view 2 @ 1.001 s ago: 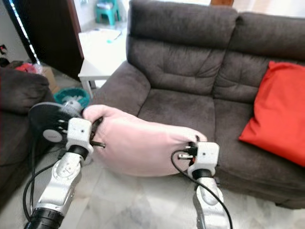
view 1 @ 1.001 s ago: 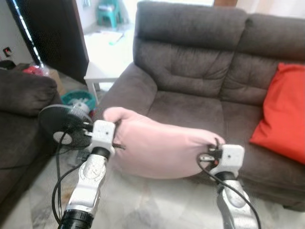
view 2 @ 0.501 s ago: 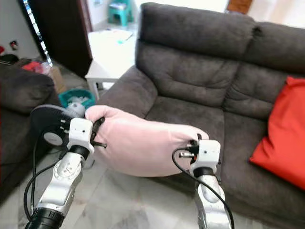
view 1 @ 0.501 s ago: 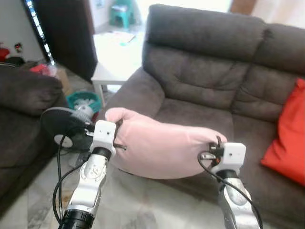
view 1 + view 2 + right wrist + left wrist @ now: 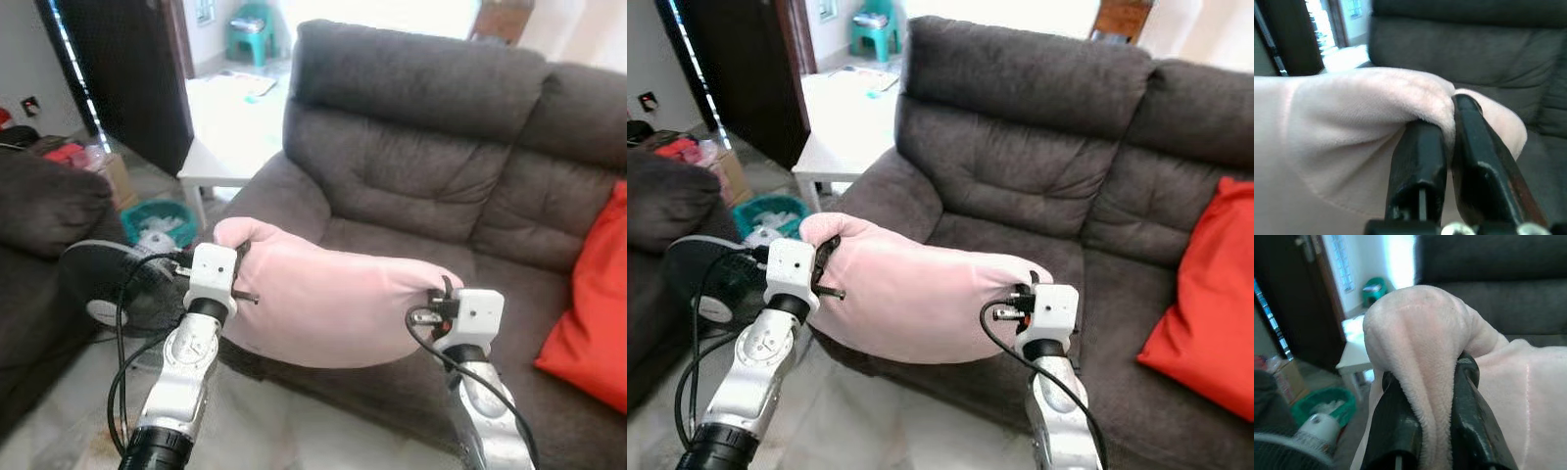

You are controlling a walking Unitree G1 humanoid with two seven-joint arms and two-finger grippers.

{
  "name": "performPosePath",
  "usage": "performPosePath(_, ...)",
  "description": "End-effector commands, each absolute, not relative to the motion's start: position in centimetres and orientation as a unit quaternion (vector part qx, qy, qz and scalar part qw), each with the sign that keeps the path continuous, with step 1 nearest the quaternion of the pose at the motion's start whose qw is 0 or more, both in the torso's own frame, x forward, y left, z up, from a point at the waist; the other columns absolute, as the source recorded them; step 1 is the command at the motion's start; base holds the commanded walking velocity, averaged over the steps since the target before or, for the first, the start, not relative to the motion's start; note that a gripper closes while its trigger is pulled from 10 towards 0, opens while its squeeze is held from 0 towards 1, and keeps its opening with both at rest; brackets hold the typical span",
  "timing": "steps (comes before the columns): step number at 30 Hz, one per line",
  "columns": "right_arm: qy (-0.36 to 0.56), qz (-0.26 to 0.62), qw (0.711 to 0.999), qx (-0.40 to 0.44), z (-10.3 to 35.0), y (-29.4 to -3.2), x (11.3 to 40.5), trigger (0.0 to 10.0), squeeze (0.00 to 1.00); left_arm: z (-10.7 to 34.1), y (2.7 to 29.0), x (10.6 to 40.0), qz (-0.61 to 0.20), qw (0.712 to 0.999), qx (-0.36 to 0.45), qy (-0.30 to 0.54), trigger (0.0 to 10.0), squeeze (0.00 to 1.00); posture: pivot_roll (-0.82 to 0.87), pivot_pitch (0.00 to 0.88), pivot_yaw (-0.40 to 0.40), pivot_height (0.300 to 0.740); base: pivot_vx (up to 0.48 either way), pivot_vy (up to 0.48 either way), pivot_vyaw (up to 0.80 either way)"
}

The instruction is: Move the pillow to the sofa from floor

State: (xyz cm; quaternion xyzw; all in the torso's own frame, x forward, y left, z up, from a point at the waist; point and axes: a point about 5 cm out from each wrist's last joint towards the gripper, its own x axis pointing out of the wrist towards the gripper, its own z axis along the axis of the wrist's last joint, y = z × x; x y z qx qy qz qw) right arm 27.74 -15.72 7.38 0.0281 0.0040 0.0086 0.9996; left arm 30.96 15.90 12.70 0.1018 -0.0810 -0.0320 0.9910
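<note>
Carrying pillow [image 5: 328, 304] toward sofa [image 5: 411, 186] seat: left gripper [image 5: 1425, 431] and right gripper [image 5: 1447, 161] each pinch a corner. Advance level, release both together over the cushion.

- Pink pillow [image 5: 333, 305], pinched between left gripper [image 5: 238, 277] and right gripper [image 5: 438, 300], now carried forward toward the sofa [image 5: 421, 186] seat edge, still above floor.
</note>
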Motion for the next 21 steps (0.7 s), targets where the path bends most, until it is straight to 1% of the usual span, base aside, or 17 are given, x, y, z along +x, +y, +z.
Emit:
performPosePath(1,-0.021,0.006,1.000,0.022,8.4,-16.2,28.0,10.0,0.00,15.2,16.1,31.5,-0.020,0.987,0.095,-0.131,10.0,0.00,0.12,0.014,-0.062,0.740,0.334,0.000,0.00)
performPosePath(3,-0.024,0.010,0.999,0.018,8.5,-16.1,28.1,10.0,0.00,15.4,16.0,31.6,-0.021,0.986,0.094,-0.135,10.0,0.00,0.12,0.012,-0.062,0.740,0.334,0.000,0.00)
performPosePath(5,-0.034,0.011,0.999,0.017,8.8,-16.1,28.1,10.0,0.00,15.7,16.0,31.6,-0.021,0.986,0.093,-0.140,10.0,0.00,0.12,0.009,-0.062,0.740,0.334,0.000,0.45)
performPosePath(10,-0.035,0.009,0.999,0.025,9.0,-16.1,28.3,10.0,0.00,16.3,15.7,31.8,-0.026,0.984,0.091,-0.149,10.0,0.00,0.12,0.004,-0.061,0.740,0.335,0.000,0.72)
performPosePath(21,-0.042,0.002,0.999,0.027,9.5,-16.4,28.8,10.0,0.00,17.3,15.4,32.1,-0.037,0.982,0.089,-0.162,10.0,0.00,0.12,0.000,-0.062,0.740,0.335,0.000,0.00)
